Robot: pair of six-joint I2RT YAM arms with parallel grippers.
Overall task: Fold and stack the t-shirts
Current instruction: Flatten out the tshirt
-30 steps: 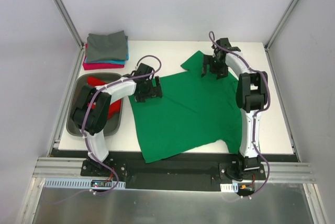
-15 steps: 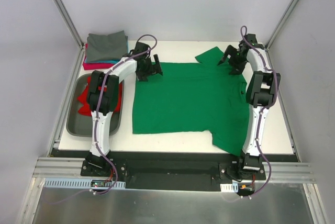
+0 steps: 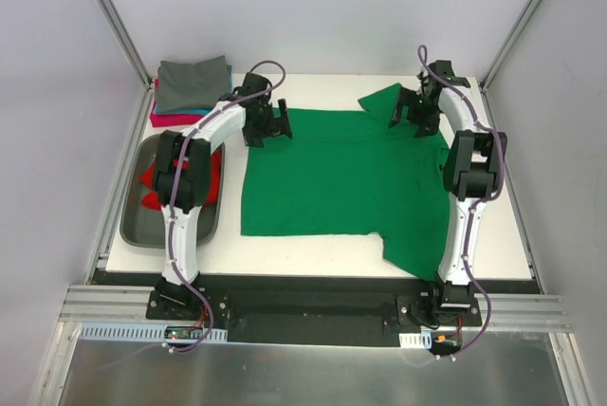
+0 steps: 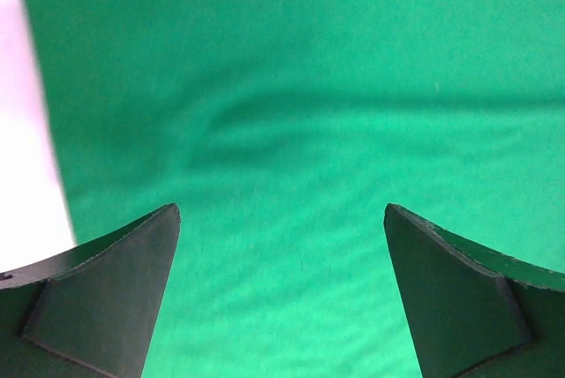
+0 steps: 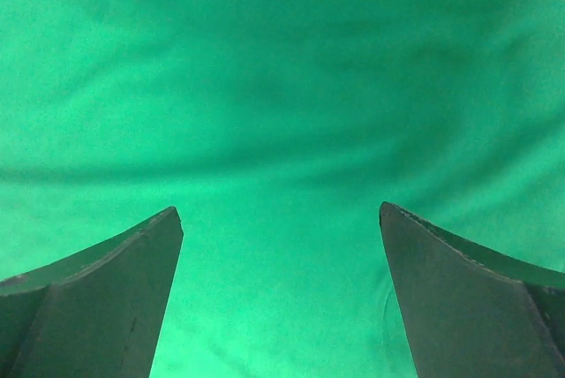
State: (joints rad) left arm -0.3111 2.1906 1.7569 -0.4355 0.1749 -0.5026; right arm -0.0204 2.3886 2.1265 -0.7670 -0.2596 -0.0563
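Now the green t-shirt [image 3: 332,178] lies spread flat across the middle of the bench [image 3: 313,259], with one sleeve poking toward the far edge and the other toward the near edge, both on the right. Both pincers are released, jaws wide with nothing between them. The left pincer [image 3: 273,129] hangs over the shirt's far left corner and the right pincer [image 3: 410,117] over its far right, by the far sleeve.

The step looks like leaving the far edge, now spread, ahead of a fold. Each pincer should then drop onto the hem itself, bite cleanly, and travel level with the other so the crease runs straight.

Open bench lies toward the arm bases. The grey tray [image 3: 142,230] holding the red t-shirt [image 3: 150,188] sits just beside the shirt's left edge, and the folded stack [image 3: 193,83] is near the left pincer.
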